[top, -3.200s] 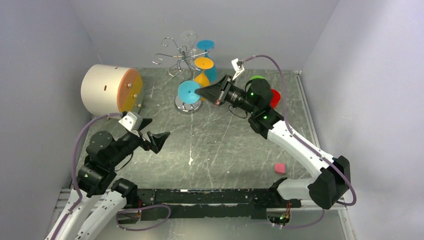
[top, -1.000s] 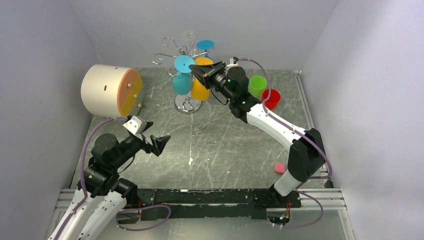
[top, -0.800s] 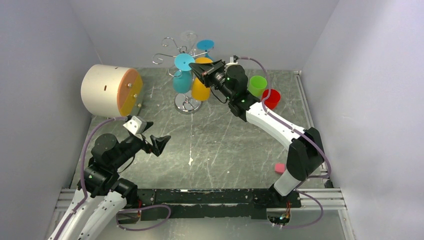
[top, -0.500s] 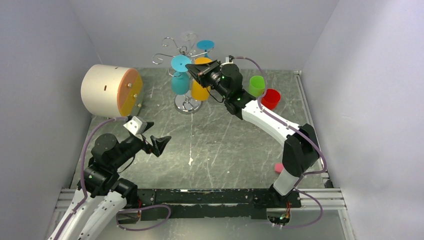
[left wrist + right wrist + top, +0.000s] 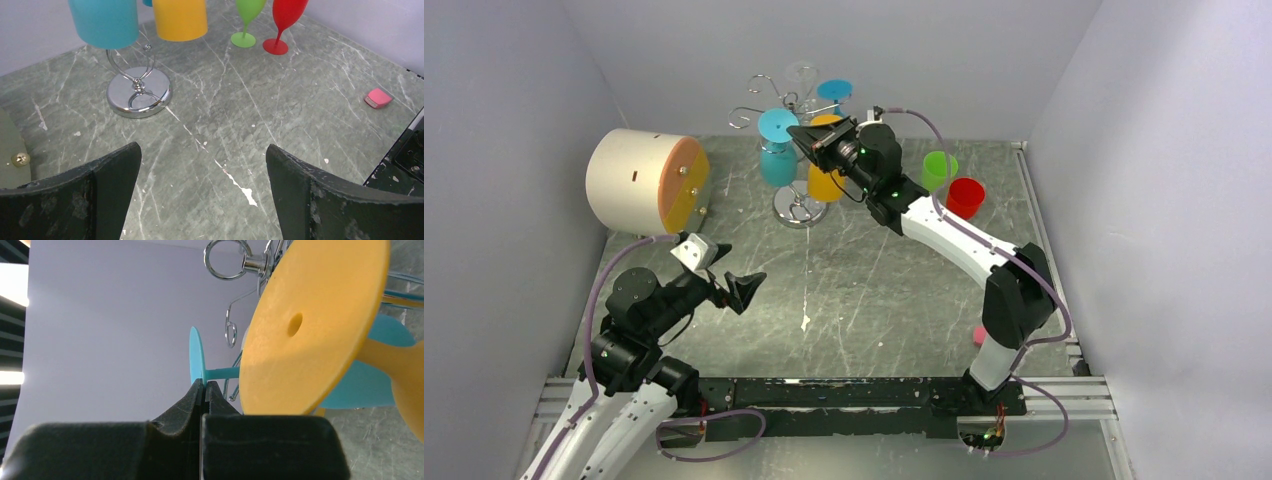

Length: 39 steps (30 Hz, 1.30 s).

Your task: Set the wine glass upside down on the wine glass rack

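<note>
Blue wine glass (image 5: 777, 163) upside down at the wine glass rack (image 5: 796, 207).
The right gripper (image 5: 798, 134) pinches its foot; the left gripper (image 5: 202, 147) hangs spread wide.

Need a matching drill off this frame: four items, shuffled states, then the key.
Items
1. right gripper
2. left gripper
3. yellow wine glass
4. green wine glass

States
A. upright on the table
B. open, holding nothing
C. shut on the foot of the teal wine glass
D. upside down on the wine glass rack

Pairs: 1-C, 2-B, 3-D, 4-A
</note>
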Available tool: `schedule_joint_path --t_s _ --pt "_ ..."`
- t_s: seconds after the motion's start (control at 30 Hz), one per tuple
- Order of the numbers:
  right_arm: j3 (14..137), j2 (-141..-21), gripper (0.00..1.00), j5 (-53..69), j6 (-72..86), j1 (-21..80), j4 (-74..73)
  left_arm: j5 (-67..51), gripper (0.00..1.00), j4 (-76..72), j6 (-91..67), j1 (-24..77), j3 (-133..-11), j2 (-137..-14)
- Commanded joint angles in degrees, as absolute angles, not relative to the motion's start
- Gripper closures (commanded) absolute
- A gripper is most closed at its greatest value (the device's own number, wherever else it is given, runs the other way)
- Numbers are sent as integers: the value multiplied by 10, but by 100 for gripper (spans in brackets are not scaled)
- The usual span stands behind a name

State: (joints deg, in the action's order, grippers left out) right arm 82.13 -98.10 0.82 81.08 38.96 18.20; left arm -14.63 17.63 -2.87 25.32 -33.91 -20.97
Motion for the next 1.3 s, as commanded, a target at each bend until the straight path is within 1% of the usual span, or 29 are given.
schedule_joint_path --t_s 0.0,0.77,1.27 --pt "846 -996 100 18 803 395 182 -158 1 169 -24 251 -349 -204" --pt "867 -1008 100 56 778 398 173 -151 1 175 -25 252 -350 -205" --pt "842 -985 100 64 766 398 168 -156 1 176 -24 251 -351 -216"
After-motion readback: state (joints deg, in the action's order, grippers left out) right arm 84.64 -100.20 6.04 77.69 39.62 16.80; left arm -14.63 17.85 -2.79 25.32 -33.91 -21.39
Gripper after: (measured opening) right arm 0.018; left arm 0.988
